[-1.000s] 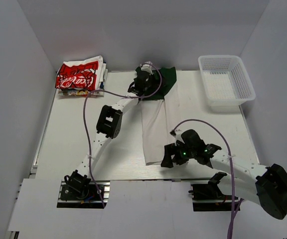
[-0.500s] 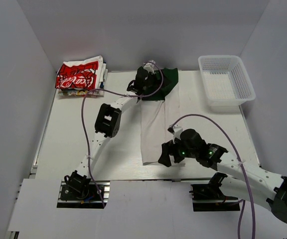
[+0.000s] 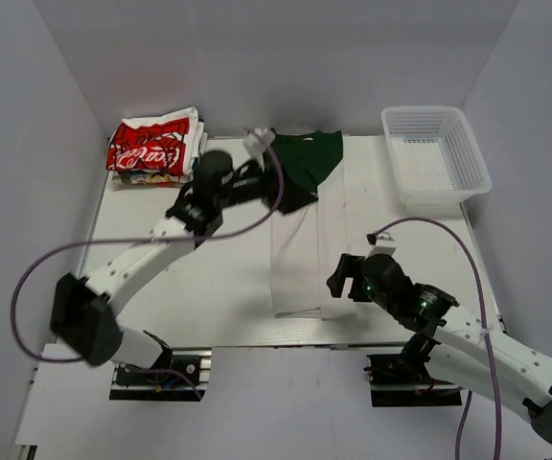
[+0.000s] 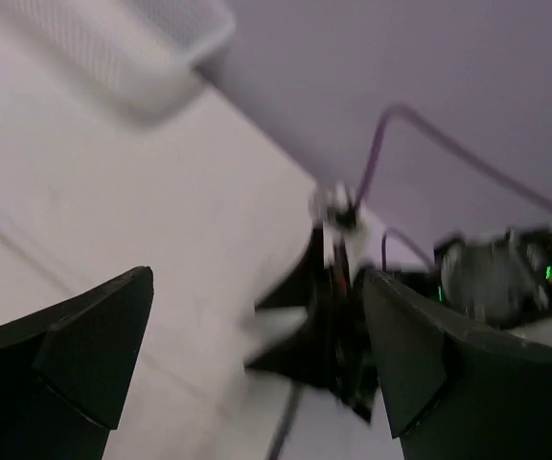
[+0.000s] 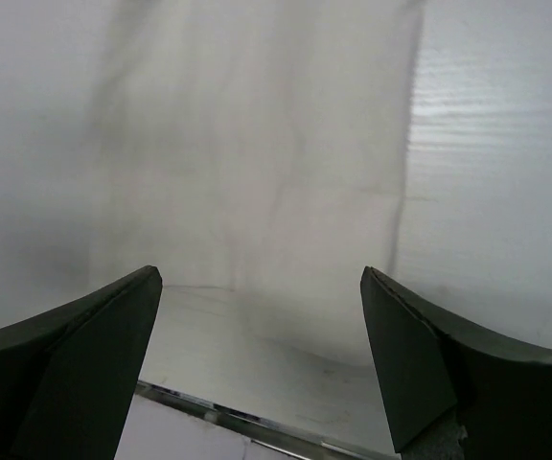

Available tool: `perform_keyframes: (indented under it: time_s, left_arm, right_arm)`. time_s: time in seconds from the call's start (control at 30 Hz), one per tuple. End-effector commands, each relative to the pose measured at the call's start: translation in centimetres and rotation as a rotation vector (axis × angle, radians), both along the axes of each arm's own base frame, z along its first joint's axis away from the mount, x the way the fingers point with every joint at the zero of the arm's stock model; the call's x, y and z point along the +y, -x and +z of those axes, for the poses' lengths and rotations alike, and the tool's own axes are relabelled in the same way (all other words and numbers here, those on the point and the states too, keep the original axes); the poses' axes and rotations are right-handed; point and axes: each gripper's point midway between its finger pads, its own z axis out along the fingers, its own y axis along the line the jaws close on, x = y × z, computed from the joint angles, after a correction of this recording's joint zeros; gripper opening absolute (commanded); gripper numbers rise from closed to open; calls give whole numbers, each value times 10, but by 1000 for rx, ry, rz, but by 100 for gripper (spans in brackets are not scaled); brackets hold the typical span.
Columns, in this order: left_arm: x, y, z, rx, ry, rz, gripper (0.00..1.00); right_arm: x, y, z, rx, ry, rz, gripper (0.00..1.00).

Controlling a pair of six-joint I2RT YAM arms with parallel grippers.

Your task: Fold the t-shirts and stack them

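1. Since both grippers are empty and the tee already lies as a long narrow strip, the step in hand is prob. the crosswise fold, then the carry to the stack.
2. Far left: folded stack (image 3: 156, 146), top tee white w/ red print, sits at the far-left corner of the table (image 3: 161, 278), well apart from the strip.
3. L arm: runs from the near-left base w/ the elbow swung out left, then diagonally to far centre. The left gripper (image 4: 257, 283) has its jaws spread wide w/ nothing btwn them. It is at the green-sleeve end and aimed back toward near right. Its wrist view is blurred.
4. Centre: white tee w/ dark green sleeves (image 3: 295, 259) runs far to near, sleeves far, hem by the table's near edge. Print not visible.
5. Doing it well:
   - pinch all layers at the hem, not just the top one;
   - lift low and carry the hem toward the sleeves;
   - keep the side edges lined up, no twist.
6. R arm: reaches in from the near-right base, forearm angled left. The right gripper (image 5: 260, 273) has its jaws wide and empty, hovering by the strip's near-right corner, cloth below it.
7. Far right: mesh basket (image 3: 439, 199), well clear, no part in this step.
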Motion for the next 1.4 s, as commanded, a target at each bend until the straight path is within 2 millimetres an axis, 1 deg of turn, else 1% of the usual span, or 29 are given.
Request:
perform_keyframes:
  time_s: [0.0, 0.03, 0.07, 0.1, 0.13, 0.2, 0.27, 0.3, 0.33, 0.4, 0.47, 0.53, 0.63, 0.67, 0.73, 0.8, 0.87, 0.9, 0.93, 0.97, 1.0, 1.03, 1.07, 1.13, 1.17, 1.23, 1.3, 1.33, 1.37]
  left_arm:
    - [33, 44, -141, 340, -235, 109, 100]
    - [44, 68, -175, 425, -293, 100, 100]
    - [50, 85, -190, 477, -324, 93, 100]
    - [53, 112, -205, 534, -346, 61, 100]
    - [54, 122, -211, 558, -354, 51, 100]
    - [53, 154, -226, 608, -395, -24, 100]
    - [56, 164, -237, 635, -450, -23, 100]
    - [61, 173, -251, 664, -513, -11, 100]
    - [59, 176, -251, 661, -518, -21, 100]
    - [66, 184, -273, 706, -564, -10, 100]
    - [59, 189, -281, 707, -570, -30, 95]
    - [58, 192, -296, 735, -610, -36, 89]
    - [59, 188, -309, 741, -636, -10, 74]
    - [58, 184, -312, 749, -643, 10, 67]
    - [58, 177, -315, 736, -656, 44, 62]
    - [62, 177, -320, 745, -682, 64, 53]
    - [65, 173, -324, 750, -690, 83, 45]
    - [63, 172, -323, 750, -690, 83, 36]
    - [64, 173, -327, 759, -701, 84, 31]
    - [62, 171, -327, 759, -701, 84, 26]
    - [64, 170, -331, 760, -711, 93, 12]
    - [61, 168, -331, 752, -712, 88, 4]
    - [60, 166, -332, 755, -717, 88, 0]
    - [53, 163, -328, 746, -707, 70, 0]
    - [53, 163, -328, 746, -707, 70, 0]
    - [46, 157, -316, 717, -670, 67, 0]
    - [43, 150, -305, 682, -645, 88, 0]
    - [42, 147, -294, 682, -615, 112, 0]
    - [45, 137, -287, 668, -594, 157, 0]
  right_arm:
    - [-32, 7, -28, 99, 70, -173, 90]
    - [-34, 14, -36, 137, 80, -168, 90]
    - [-40, 20, -44, 175, 94, -194, 90]
    - [-44, 22, -49, 193, 104, -214, 90]
    - [-46, 24, -52, 209, 95, -237, 90]
    - [-45, 31, -64, 235, 88, -212, 90]
    - [-35, 36, -72, 259, 44, -165, 90]
    - [-31, 37, -73, 271, 32, -152, 90]
    - [-29, 38, -75, 274, 29, -144, 90]
    - [-31, 38, -79, 283, 44, -148, 90]
    - [-31, 39, -82, 300, 62, -134, 90]
    - [-28, 40, -83, 309, 62, -120, 90]
    - [-30, 41, -88, 320, 76, -116, 89]
    - [-31, 41, -90, 323, 85, -117, 89]
    - [-31, 43, -93, 335, 89, -109, 87]
    - [-32, 45, -95, 344, 90, -107, 85]
    - [-33, 46, -97, 352, 92, -105, 79]
    - [-32, 45, -97, 350, 90, -105, 76]
    - [-32, 44, -96, 350, 88, -106, 71]
    - [-32, 45, -97, 352, 89, -103, 60]
    - [-32, 44, -97, 354, 93, -106, 54]
    - [-33, 43, -97, 350, 96, -107, 50]
    - [-32, 42, -97, 346, 94, -110, 43]
    - [-32, 39, -97, 346, 100, -119, 33]
    - [-30, 36, -96, 340, 98, -121, 21]
    - [-27, 32, -94, 337, 98, -119, 1]
    - [-18, 20, -79, 292, 77, -106, 0]
    - [-16, 17, -76, 286, 77, -103, 0]
    - [-14, 12, -72, 264, 76, -107, 0]
